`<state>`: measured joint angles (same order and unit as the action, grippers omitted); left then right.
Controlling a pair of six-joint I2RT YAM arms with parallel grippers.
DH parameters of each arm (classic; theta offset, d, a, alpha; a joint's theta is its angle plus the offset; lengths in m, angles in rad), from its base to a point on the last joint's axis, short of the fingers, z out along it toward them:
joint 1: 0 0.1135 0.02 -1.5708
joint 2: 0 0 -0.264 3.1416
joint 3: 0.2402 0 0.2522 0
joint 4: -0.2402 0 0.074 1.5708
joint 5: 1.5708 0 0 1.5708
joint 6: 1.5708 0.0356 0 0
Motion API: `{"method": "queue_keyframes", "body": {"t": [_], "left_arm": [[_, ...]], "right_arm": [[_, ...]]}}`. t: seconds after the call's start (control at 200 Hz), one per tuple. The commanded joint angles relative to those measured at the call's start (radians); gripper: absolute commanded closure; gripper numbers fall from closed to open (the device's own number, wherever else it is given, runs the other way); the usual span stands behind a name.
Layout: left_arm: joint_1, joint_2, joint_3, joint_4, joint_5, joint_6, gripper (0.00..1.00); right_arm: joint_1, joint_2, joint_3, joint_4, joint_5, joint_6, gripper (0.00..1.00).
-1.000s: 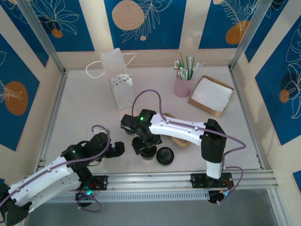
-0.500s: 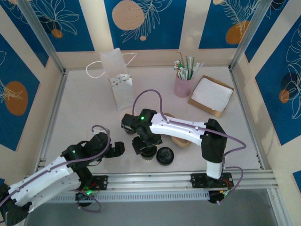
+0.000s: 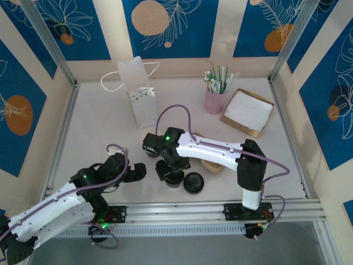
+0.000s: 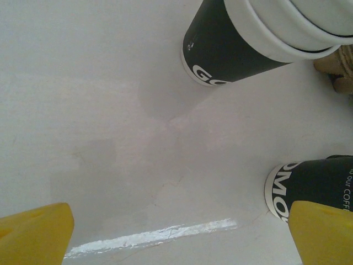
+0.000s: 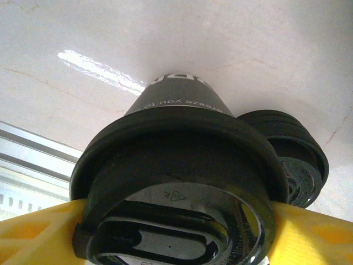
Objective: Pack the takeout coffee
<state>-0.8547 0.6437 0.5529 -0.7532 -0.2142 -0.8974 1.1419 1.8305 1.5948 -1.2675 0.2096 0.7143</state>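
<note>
The cup [image 5: 171,105], capped with a black lid [image 5: 176,182], stands on the tabletop [image 3: 99,132] near the front edge, just beside the lid stack [image 5: 300,160]. The right pincer [image 5: 176,234] is closed on it, with its fingers [image 5: 38,232] set against both sides just under the lid's rim. The left pincer [image 4: 176,237] is spread wide and holds nothing, and is placed near the cup on its left.

The step is judged to be the lift toward the brown cup holder; the bag [image 3: 138,96] stands well apart at the far side. The cup should be raised straight and held upright, so that the lid stack is not knocked. Pressure is best placed on the cup wall rather than on the lid, lest the lid be popped off. The holder should be approached from above, and the holder could be steadied by the free pincer.

Counted:
- Two cups are seen. The second cup [image 4: 220,44] is white-rimmed, perhaps with more nested in it.
- One lid is fitted, and there is one stack whose number cannot be told.
- One bag is seen.
- One straw cup [image 3: 214,100] is seen.
- One napkin box [image 3: 248,113] is seen.
</note>
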Motion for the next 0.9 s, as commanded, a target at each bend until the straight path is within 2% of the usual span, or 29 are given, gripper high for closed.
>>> {"method": "queue_keyframes", "body": {"t": [0.0, 0.225, 0.34, 0.53, 0.73, 0.895], "left_arm": [[0.011, -0.002, 0.032, -0.037, -0.024, 0.028, 0.00], [0.013, -0.001, 0.049, -0.047, -0.030, 0.036, 0.00], [0.013, 0.005, 0.073, -0.059, -0.032, 0.052, 0.00], [0.010, 0.053, 0.177, -0.096, -0.010, 0.104, 0.02], [-0.020, 0.151, 0.375, -0.144, -0.015, 0.163, 0.07], [-0.069, 0.267, 0.544, -0.164, -0.043, 0.213, 0.09]], "right_arm": [[-0.006, -0.064, -0.007, -0.011, -0.009, 0.002, 0.23], [-0.035, -0.182, -0.010, -0.001, -0.006, 0.004, 0.23], [-0.088, -0.268, -0.032, -0.018, 0.022, 0.002, 0.23], [-0.244, -0.434, -0.112, -0.052, 0.052, -0.025, 0.24], [-0.411, -0.570, -0.172, -0.075, 0.033, -0.074, 0.24], [-0.611, -0.665, -0.213, -0.122, 0.070, -0.123, 0.24]]}}
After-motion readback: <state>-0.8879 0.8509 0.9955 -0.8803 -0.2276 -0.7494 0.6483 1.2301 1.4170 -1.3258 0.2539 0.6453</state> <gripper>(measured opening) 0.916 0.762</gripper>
